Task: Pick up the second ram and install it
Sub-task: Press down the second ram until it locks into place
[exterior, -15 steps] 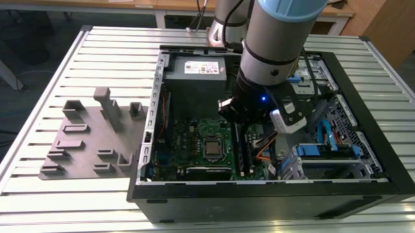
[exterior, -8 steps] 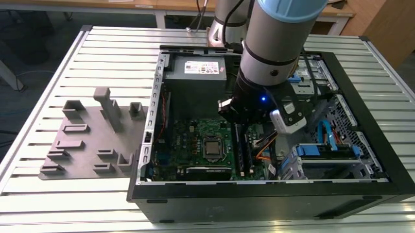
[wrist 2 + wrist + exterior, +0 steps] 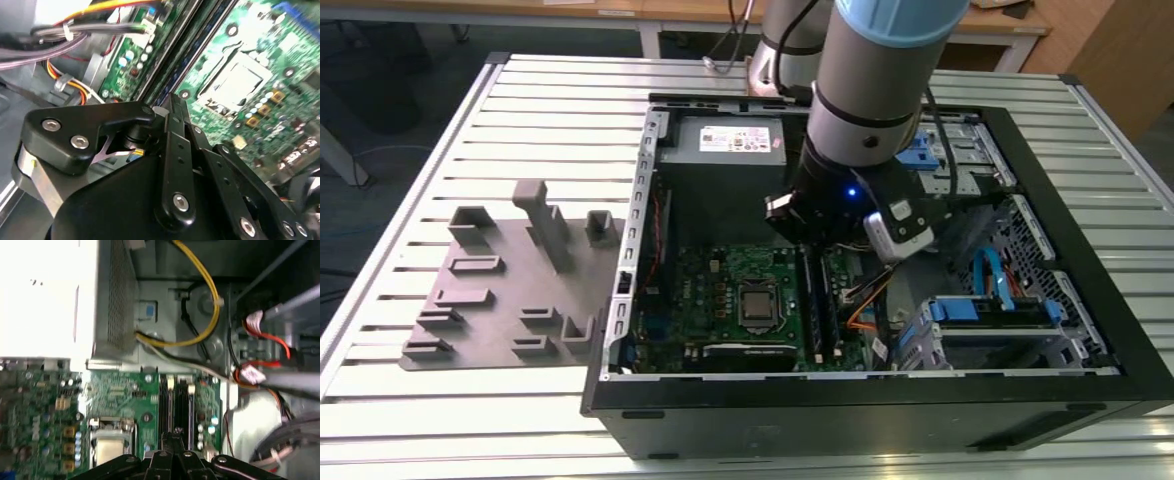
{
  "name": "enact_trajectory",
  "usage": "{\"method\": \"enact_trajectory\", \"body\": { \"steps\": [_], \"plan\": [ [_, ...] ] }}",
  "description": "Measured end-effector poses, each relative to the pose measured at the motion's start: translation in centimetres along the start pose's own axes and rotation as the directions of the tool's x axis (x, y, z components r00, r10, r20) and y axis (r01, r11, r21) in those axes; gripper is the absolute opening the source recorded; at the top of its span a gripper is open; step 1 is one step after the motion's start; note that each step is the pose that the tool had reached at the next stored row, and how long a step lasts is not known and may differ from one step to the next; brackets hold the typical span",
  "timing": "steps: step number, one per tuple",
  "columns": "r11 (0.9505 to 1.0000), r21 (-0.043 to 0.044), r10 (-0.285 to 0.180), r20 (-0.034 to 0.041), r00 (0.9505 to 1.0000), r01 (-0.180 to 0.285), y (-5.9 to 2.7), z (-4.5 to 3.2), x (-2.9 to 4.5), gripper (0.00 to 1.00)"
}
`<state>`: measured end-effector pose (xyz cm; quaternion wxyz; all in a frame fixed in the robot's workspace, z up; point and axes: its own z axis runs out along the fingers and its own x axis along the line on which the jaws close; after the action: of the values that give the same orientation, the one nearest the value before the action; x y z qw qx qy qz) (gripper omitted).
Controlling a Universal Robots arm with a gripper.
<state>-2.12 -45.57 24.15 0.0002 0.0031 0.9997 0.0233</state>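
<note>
The arm reaches down into the open computer case (image 3: pixel 630 300) on the slatted table (image 3: pixel 520 100). In the exterior view its gripper (image 3: pixel 811 245) hangs over the 12 o'clock end of the memory slots on the green motherboard (image 3: pixel 720 275).

In both wrist views the black fingers (image 3: pixel 176 436) are drawn together into one narrow tip (image 3: pixel 172 102), with no gap visible between them, so the pincer reads as clenched. Nothing is pinched there, but it cannot be told whether the tip presses on the slot beneath it.

The second ram (image 3: pixel 813 305) appears to be the long dark strip standing in the slot straight under the fingertips. It runs from the gripper toward 6 o'clock in the exterior view. Another dark memory stick (image 3: pixel 834 300) stands just beside it, at its 3 o'clock.

The processor socket (image 3: pixel 758 303) sits at 9 o'clock from the strips, and the power supply (image 3: pixel 727 140) lies at 12 o'clock of the board. A grey parts fixture (image 3: pixel 507 290) rests on the table at 9 o'clock of the case, well apart from the gripper.
</note>
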Motion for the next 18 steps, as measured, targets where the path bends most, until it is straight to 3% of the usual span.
{"method": "enact_trajectory", "body": {
  "steps": [7, 12, 18],
  "plan": [
    [1.0, -0.0002, 0.0, 0.0001, 1.0, 0.0, 1.2, 1.34, 0.01, 0.07],
    [1.0, 0.0004, -0.001, -0.0002, 1.0, 0.001, 1.35, 2.16, 0.02, 0.07],
    [1.0, 0.0002, -0.002, -0.0001, 1.0, 0.002, 1.39, 2.59, 0.02, 0.07]
  ]
}}
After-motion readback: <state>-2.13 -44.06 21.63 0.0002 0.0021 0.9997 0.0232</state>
